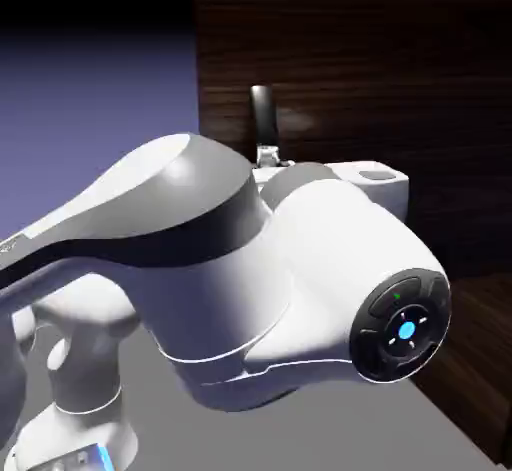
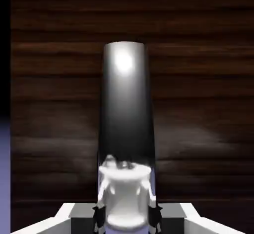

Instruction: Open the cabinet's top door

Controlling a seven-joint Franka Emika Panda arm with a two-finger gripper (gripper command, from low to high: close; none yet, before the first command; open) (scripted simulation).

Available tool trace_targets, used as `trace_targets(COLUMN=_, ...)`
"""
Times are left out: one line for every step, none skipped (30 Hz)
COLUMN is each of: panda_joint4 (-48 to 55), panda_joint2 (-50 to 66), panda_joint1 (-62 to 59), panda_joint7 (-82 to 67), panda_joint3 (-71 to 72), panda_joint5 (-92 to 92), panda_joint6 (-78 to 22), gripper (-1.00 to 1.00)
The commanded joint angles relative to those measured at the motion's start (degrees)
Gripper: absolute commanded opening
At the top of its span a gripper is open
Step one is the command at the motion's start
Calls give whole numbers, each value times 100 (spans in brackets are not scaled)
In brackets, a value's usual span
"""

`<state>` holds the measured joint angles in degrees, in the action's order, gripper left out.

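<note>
Pincer (image 2: 127,220) closed on the grey metal handle (image 2: 127,104) of the top door (image 2: 198,89), its 2 finger tips at the bottom of the hand view, 1 on each side of the handle's lower part. The handle runs up to the upper middle of that frame. In the exterior view, the cabinet (image 1: 350,59) fills the upper right, the handle standing upright at upper middle, near the door's left edge. The white arm (image 1: 220,289) spans the lower left to the centre, partly hiding the cabinet.

Dim, with bright glare and dark, shadowed edges.
</note>
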<state>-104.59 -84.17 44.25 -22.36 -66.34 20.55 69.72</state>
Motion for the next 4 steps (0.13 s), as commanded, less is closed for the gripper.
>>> trace_targets(panda_joint4=207, panda_joint2=5, panda_joint1=141, panda_joint7=36, panda_joint3=-31, panda_joint5=-11, panda_joint6=-153, gripper=-100)
trace_targets(panda_joint4=415, panda_joint2=10, panda_joint1=282, panda_joint7=75, panda_joint3=-60, panda_joint5=-15, panda_joint6=-308, gripper=-100)
trace_targets(panda_joint4=622, panda_joint2=15, panda_joint1=422, panda_joint7=115, panda_joint3=-87, panda_joint5=-17, panda_joint6=-460, gripper=-100)
trace_targets(panda_joint4=828, panda_joint2=21, panda_joint1=561, panda_joint7=156, panda_joint3=-113, panda_joint5=-18, panda_joint6=-609, gripper=-100)
